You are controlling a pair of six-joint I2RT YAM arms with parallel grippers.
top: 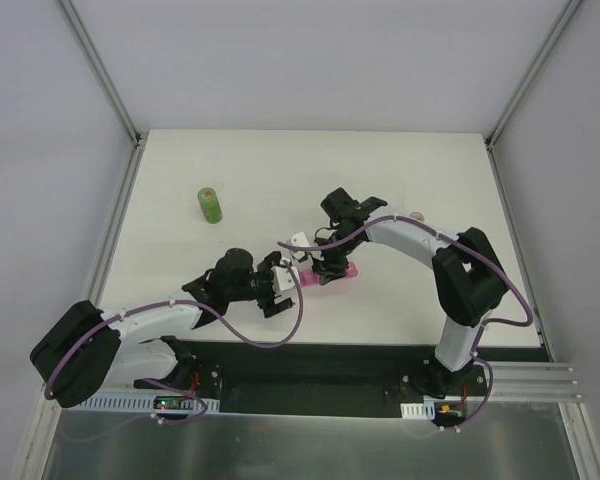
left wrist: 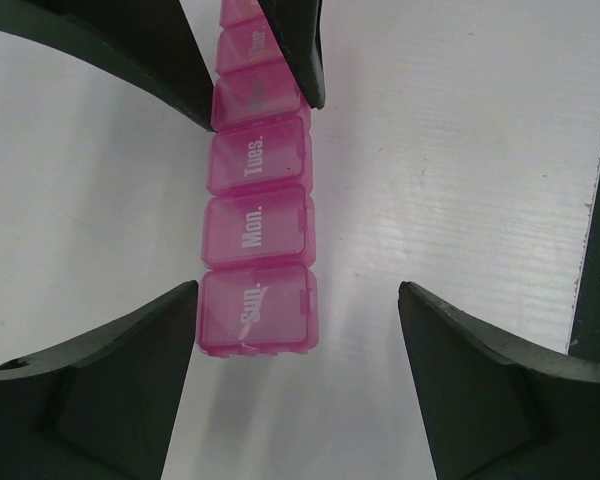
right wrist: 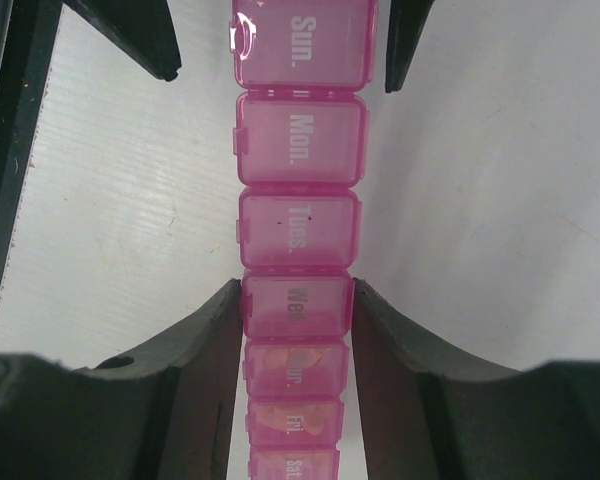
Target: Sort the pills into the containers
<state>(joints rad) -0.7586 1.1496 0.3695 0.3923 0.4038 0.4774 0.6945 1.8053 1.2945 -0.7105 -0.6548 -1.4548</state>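
Note:
The containers point(right wrist: 300, 150) are one bright-pink strip of day-labelled compartments held up above the white table, all lids down. My right gripper point(right wrist: 297, 300) is shut on the strip, its pads pressing both sides of the "Wed" compartment. Orange pills point(right wrist: 280, 358) show through the "Thur" and "Fri" lids. My left gripper point(left wrist: 298, 290) is open around the "Sun" end of the containers point(left wrist: 258, 230). Its left finger point(left wrist: 150, 340) is at that compartment's side, while the right finger point(left wrist: 460, 360) stands well apart. From above, the containers point(top: 346, 273) appear mid-table between both grippers.
A green bottle point(top: 211, 205) stands upright at the back left of the table. A small pale object point(top: 417, 214) lies behind the right arm. The table's dark front edge point(left wrist: 595, 250) runs close to the left gripper.

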